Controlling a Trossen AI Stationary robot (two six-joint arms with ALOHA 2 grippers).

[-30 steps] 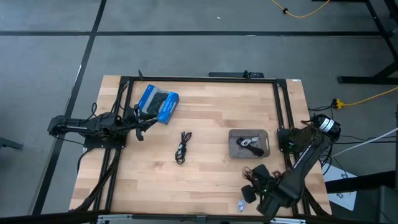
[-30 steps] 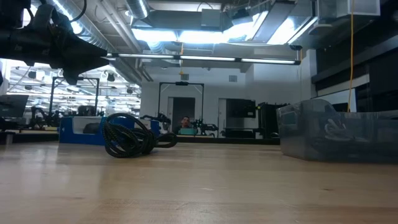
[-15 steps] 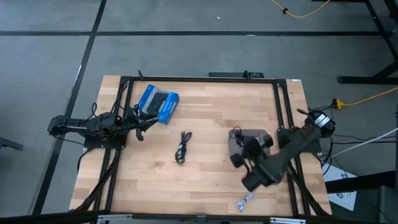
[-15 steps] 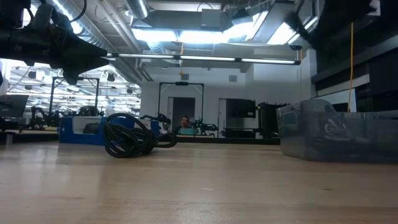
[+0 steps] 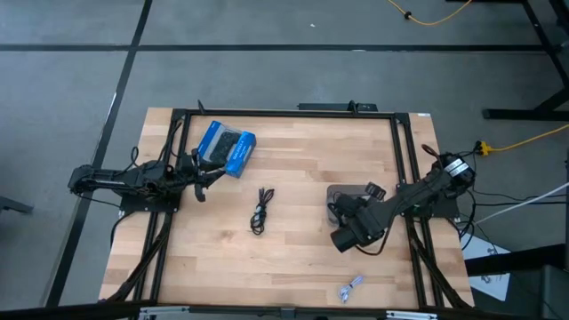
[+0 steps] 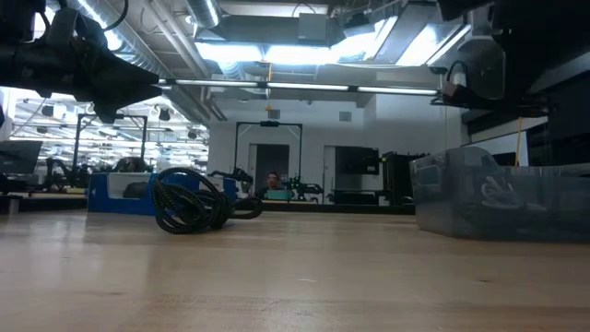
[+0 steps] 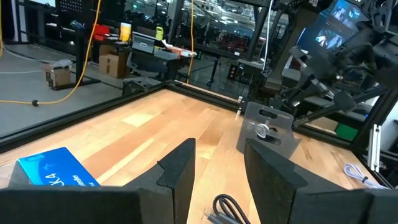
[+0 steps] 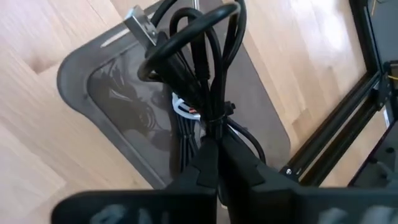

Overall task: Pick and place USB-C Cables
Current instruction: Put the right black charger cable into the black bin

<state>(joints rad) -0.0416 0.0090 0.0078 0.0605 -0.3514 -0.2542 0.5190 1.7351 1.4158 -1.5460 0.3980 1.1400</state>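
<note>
My right gripper (image 8: 211, 155) is shut on a black USB-C cable bundle (image 8: 193, 56) above the clear grey tray (image 8: 81, 74), which shows at the table's right in the high view (image 5: 380, 197). The tray holds black and white cable bundles (image 8: 181, 107). Another black bundle (image 5: 260, 211) lies on the table's middle. A white bundle (image 5: 351, 286) lies near the table's near edge. My left gripper (image 7: 217, 168) is open and empty, above the table's left side, beside the blue package (image 5: 227, 148). My right gripper pinches the black bundle between its two fingers at the tied waist (image 8: 214, 121). The fingers come from above, pointing down at the tray. The loops and a plug (image 8: 140, 25) reach out past the fingertips. The bundle is lifted clear over the tray.
A black frame rail (image 5: 404, 151) runs beside the tray on the table's right, and another (image 5: 173, 151) runs on the left. In the low view the black bundle (image 6: 189, 201) and the blue package (image 6: 120, 194) stand left and the tray (image 6: 498, 207) right, with bare wood between.
My right gripper has gone from near the table's near edge toward the far edge and now stands over the tray, carrying the black bundle with it. The white bundle stays on the table near the near edge.
</note>
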